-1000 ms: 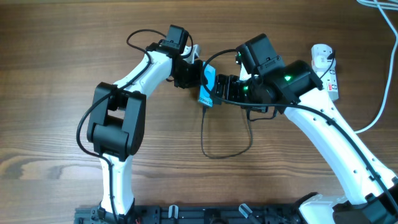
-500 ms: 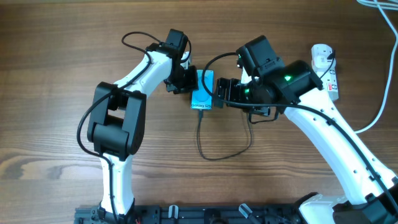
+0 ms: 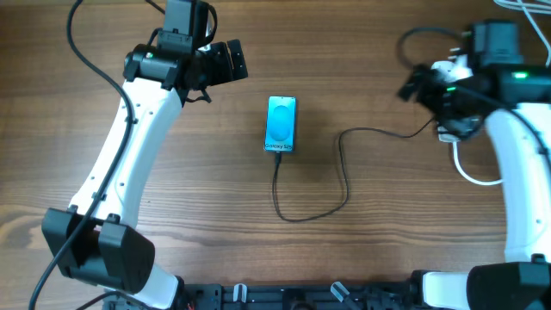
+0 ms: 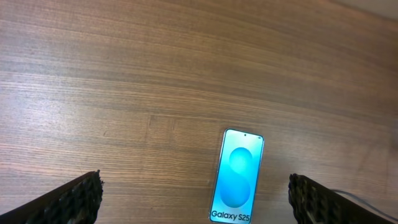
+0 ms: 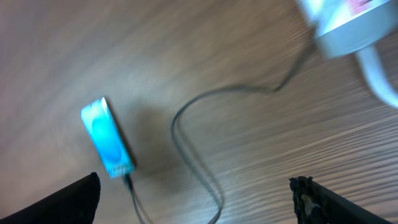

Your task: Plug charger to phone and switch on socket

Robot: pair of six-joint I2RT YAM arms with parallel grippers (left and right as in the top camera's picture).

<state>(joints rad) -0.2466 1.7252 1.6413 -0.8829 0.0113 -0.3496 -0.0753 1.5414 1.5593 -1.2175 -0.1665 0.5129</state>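
Your left gripper [image 3: 228, 62] is hanging over the far left of the table [image 3: 387, 241], its jaws spread wide and holding nothing. To its right, the phone [image 3: 281, 125] is lying flat mid-table, screen up, with its "Galaxy S25" lettering at the near end. The charger [image 3: 344, 164] is meeting that near end, looping toward you, then running right toward the socket [image 5: 345, 25]. Your right gripper [image 3: 415, 84] is hovering at the far right, jaws also spread and empty, just left of the socket, which the arm is mostly hiding from overhead. The thick white cord [image 3: 469, 172] is curling nearer.
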